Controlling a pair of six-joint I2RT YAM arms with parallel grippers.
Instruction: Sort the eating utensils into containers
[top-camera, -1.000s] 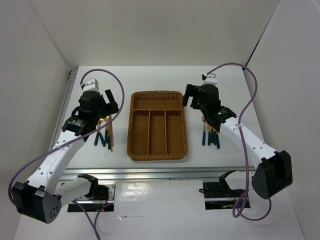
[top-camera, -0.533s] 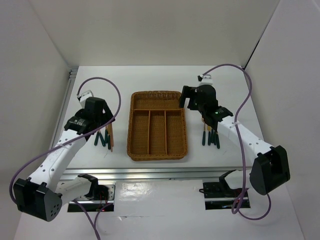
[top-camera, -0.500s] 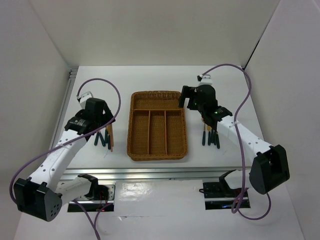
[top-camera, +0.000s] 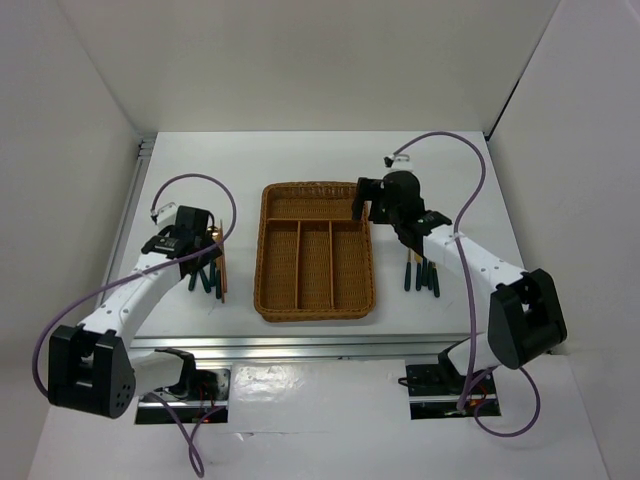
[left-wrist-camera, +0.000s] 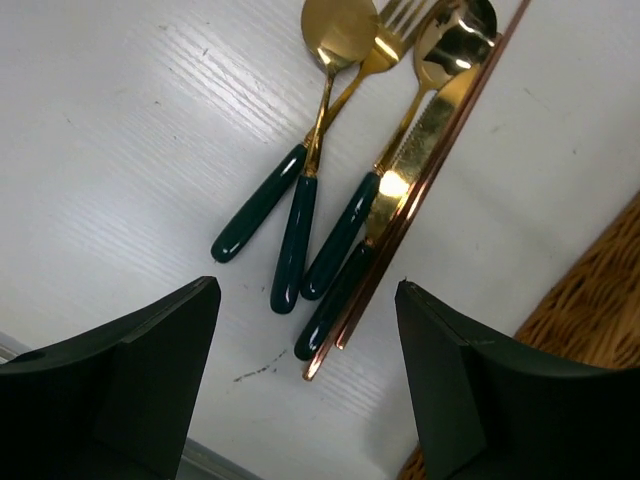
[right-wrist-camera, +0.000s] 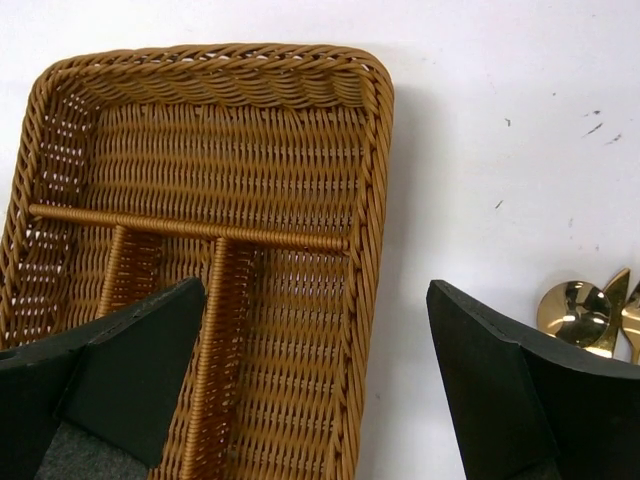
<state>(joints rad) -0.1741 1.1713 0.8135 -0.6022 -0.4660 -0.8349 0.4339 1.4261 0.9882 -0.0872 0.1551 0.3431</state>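
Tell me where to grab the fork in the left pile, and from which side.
Grip the fork on its dark green handle, mid-length, coming straight down with the left gripper, fingers either side. It lies flat, and that handle splays clear of the others, while its gold neck crosses the spoon.

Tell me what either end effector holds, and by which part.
Nothing is held: left end effector open above the green-handled cutlery, right end effector open over the wicker tray rim.

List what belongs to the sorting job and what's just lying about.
Job: left cutlery pile, chopsticks beside it, right cutlery pile, wicker tray.
Lying about: purple cables, aluminium rail at the near edge.
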